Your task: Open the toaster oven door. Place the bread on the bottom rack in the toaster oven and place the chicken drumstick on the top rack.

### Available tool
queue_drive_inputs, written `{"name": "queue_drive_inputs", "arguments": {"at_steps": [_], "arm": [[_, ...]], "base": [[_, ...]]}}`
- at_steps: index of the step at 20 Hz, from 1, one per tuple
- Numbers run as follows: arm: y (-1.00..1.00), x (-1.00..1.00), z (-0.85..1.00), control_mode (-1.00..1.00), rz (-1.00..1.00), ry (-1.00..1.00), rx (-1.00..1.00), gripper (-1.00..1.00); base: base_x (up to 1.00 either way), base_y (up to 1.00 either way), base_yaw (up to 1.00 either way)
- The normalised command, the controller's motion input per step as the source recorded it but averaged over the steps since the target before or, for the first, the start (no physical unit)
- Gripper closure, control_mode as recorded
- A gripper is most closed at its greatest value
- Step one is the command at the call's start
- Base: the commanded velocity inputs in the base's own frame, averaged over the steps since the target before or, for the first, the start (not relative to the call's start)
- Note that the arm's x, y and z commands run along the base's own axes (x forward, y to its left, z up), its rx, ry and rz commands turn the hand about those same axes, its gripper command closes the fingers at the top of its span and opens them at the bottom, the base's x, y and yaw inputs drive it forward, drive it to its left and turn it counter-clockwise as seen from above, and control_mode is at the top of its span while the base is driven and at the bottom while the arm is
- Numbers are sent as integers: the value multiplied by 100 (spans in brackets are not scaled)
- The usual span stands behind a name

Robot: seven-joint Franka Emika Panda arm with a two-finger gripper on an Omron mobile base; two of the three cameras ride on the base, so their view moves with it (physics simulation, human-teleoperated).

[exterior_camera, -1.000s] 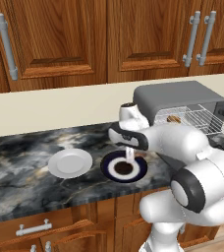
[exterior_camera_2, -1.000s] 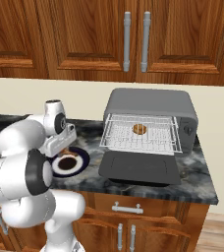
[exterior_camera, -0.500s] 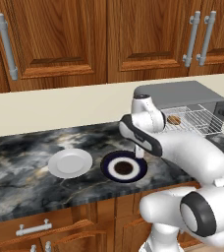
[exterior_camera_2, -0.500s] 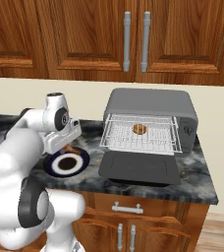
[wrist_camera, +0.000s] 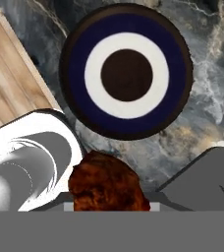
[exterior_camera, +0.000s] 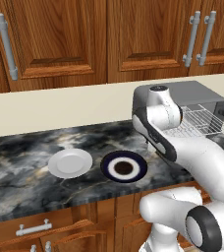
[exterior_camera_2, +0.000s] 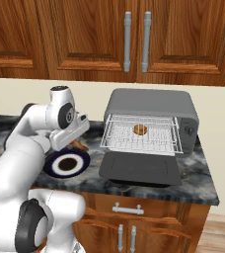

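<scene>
Dark marbled stone counter (exterior_camera_2: pixel 203 170) under brown wooden wall cabinets (exterior_camera: pixel 109 39) carries the boxy mid-grey metal toaster oven (exterior_camera_2: pixel 151 106). Its dark grey flat door (exterior_camera_2: pixel 140 168) lies folded down, so step 1 looks done. A thin silver-white wire rack (exterior_camera_2: pixel 143 134) is slid out with the small round golden-tan bread bun (exterior_camera_2: pixel 140 129) resting on it; whether this is the bottom rack I cannot tell, since only 1 grid is clear.

Left to do: the dark brown lumpy chicken drumstick (wrist_camera: pixel 106 183) goes on the top rack. It sits gripped in the gripper (wrist_camera: pixel 109 204), lifted off to the oven side of the round navy-and-white ringed plate (wrist_camera: pixel 126 71).

1 plain white round plate (exterior_camera: pixel 70 162) lies just beside the ringed one. In my judgement, the extended rack and the bun stand nearest the path into the oven.
</scene>
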Motion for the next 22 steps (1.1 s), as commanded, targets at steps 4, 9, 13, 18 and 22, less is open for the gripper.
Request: {"name": "queue_drive_inputs", "arguments": {"at_steps": [4,9,13,18,22], "arm": [[-40,0,32,-100,0,-6,0,100],[-44,3,25,-100,-1,0,0,100],[-43,16,18,-100,-1,1,0,100],[-40,25,12,-100,0,2,0,100],[-41,25,0,-100,0,0,0,100]], "base": [[0,0,0],[0,0,0],[0,0,0],[0,0,0],[0,0,0]]}}
